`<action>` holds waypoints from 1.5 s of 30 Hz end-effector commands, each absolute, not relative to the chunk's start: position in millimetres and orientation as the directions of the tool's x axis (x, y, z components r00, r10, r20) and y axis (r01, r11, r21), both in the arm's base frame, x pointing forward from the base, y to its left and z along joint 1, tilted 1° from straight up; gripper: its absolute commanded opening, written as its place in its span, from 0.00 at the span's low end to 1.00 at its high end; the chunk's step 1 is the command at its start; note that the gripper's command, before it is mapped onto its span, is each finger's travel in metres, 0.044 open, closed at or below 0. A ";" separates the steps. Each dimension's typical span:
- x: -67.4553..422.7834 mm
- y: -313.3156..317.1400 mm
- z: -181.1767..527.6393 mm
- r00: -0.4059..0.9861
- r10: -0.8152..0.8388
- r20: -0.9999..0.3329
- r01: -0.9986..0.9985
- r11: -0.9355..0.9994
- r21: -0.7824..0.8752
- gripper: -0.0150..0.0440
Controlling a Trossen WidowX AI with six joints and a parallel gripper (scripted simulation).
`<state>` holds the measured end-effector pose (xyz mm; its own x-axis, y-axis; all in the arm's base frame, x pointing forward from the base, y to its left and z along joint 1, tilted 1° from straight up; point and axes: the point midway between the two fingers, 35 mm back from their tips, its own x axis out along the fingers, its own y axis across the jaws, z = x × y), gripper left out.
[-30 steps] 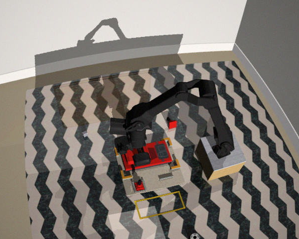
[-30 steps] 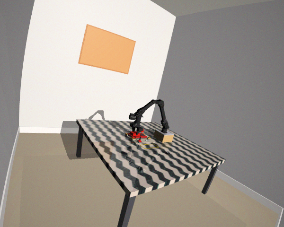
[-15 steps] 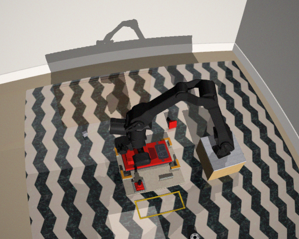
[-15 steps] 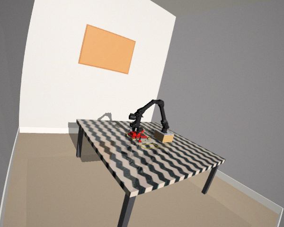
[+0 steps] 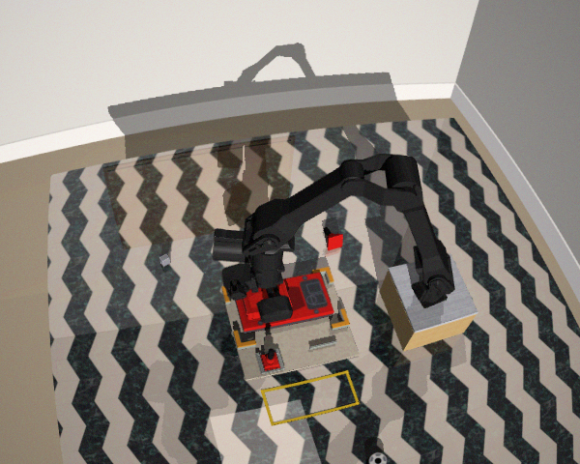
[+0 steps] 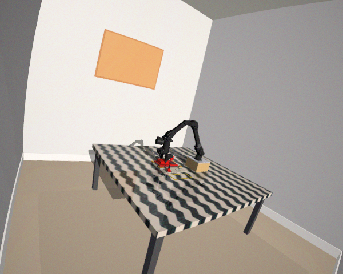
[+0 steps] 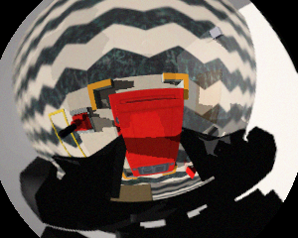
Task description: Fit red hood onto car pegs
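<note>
On a zigzag-striped table [image 5: 130,319], the gripper [image 5: 273,306] sits directly over the red hood [image 5: 300,300] at frame centre, fingers clasping it across its short width, hood resting on the car [image 5: 285,324].

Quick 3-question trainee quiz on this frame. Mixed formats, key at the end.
1. True or false: the hood lies on the bare table, well away from the car.
2. The gripper is: A) open, high above everything; B) shut on the hood, over the chassis in the jig; C) shut on a small red cube.
3. Fill in: the arm's base stands on a tan ____.

Key: 1 false; 2 B; 3 box.
</note>
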<state>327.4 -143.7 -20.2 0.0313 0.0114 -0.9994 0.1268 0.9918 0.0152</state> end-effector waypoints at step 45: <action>326.4 -143.7 54.4 0.023 0.003 -1.000 0.127 0.992 0.006 1.00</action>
